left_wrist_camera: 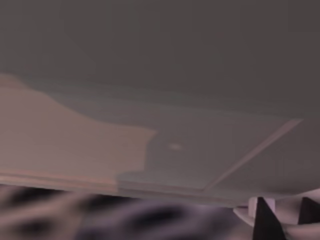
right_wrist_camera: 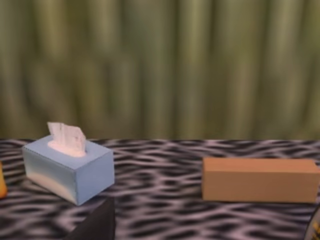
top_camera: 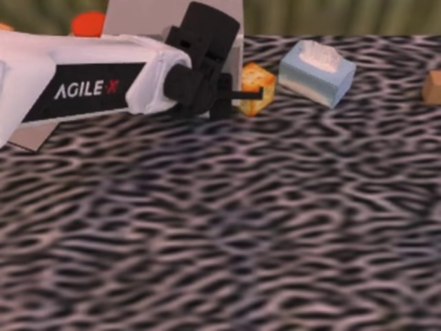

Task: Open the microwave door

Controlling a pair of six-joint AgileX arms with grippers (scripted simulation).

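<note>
The light grey microwave [top_camera: 138, 17] stands at the table's far edge, left of centre, mostly covered by my left arm. In the top view the arm hides the microwave door. In the left wrist view the microwave door [left_wrist_camera: 200, 150] fills the picture from very close, with its greyish window. My left gripper [top_camera: 238, 96] sits at the microwave's right front corner. Its dark fingertips [left_wrist_camera: 265, 222] stand close together on a pale handle piece [left_wrist_camera: 262, 204] at the door's edge, so the left gripper [left_wrist_camera: 287, 212] is shut on it. My right gripper [right_wrist_camera: 205, 234] is out of the top view, open and idle.
A pale blue tissue box [top_camera: 317, 72] [right_wrist_camera: 70, 167] and an orange-yellow block [top_camera: 256, 84] lie right of the microwave. A brown box [top_camera: 433, 86] [right_wrist_camera: 260, 180] is at the far right. A flat grey corner [top_camera: 31, 134] shows under my left arm.
</note>
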